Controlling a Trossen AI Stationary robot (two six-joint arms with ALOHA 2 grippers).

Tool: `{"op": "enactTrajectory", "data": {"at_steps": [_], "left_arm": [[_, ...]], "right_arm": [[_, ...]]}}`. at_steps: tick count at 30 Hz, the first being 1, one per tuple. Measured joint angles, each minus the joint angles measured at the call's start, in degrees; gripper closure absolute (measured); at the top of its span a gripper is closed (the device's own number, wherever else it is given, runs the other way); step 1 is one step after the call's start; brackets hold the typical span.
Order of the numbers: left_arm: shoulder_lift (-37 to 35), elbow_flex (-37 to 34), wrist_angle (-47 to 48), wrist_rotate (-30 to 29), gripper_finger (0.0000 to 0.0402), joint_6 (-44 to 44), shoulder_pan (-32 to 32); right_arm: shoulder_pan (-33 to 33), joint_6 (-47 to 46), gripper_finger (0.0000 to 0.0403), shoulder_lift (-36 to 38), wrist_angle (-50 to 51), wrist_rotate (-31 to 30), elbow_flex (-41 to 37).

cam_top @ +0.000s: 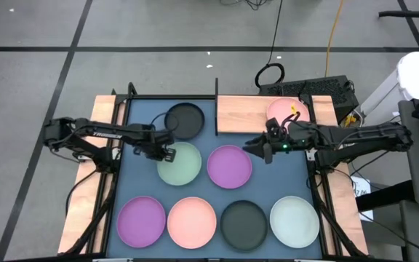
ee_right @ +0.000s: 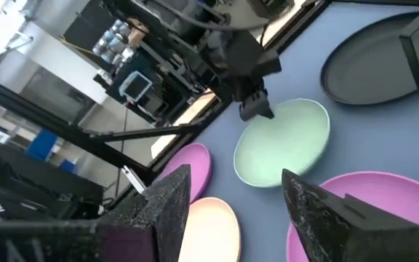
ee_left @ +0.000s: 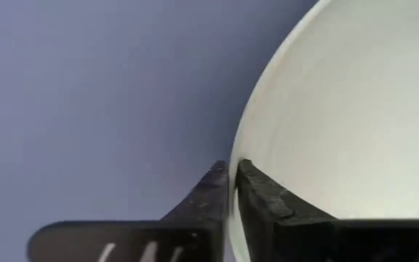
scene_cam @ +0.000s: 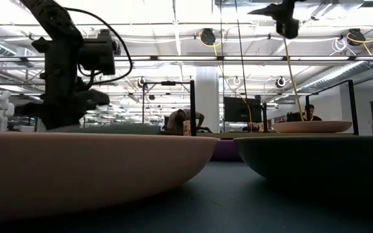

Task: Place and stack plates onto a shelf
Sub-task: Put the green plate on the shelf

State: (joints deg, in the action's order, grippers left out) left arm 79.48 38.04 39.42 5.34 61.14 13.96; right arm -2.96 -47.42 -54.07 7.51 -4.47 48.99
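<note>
Pinching the rim of the mint plate [cam_top: 180, 164] is the step right now. The left pincer [cam_top: 167, 153] sits at that plate's edge, on the side by the left arm's base. In the left wrist view its two dark fingers [ee_left: 257, 200] are squeezed together with the thin pale rim caught between them. The plate itself looks like it rests flat on the blue table [cam_top: 140, 178].

Next, I think the arm must lift the plate without letting it slip, since only a thin edge is held. Then it must carry it over to the shelf [cam_top: 242, 113], the light wood board at the far side of the table. One pink plate [cam_top: 286, 110] already lies on the shelf, near its right end.

The right pincer [cam_top: 266, 151] waits just in front of the shelf, beside the purple plate [cam_top: 229, 166]. Its fingers are spread apart and hold nothing.

Four more plates sit in a row at the near edge: purple [cam_top: 142, 221], pink [cam_top: 192, 221], black [cam_top: 243, 223] and mint [cam_top: 294, 220].
</note>
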Motion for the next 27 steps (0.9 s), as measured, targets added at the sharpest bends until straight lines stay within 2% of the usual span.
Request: {"op": "enactTrajectory", "data": {"at_steps": [3,10,14,27], "left_arm": [[-2.34,0.83,-0.29,-1.18,0.0393,0.06,-0.21],[-7.67,4.22,0.28,-3.33,0.0393,1.98,-0.15],[-9.72,7.36,0.12,-4.43,0.0393,0.74,-0.15],[-10.25,19.44,0.63,-4.52,0.0393,-5.06,-0.15]], "right_arm": [[-0.37,0.29,0.0204,-1.11,0.06,-0.02,0.00],[-0.59,1.40,0.0204,-2.20,0.35,-0.25,0.00],[-0.59,0.19,0.0204,-1.85,0.83,-3.07,0.00],[-0.04,-8.86,0.0204,-1.73,1.77,-6.02,0.00]]}}
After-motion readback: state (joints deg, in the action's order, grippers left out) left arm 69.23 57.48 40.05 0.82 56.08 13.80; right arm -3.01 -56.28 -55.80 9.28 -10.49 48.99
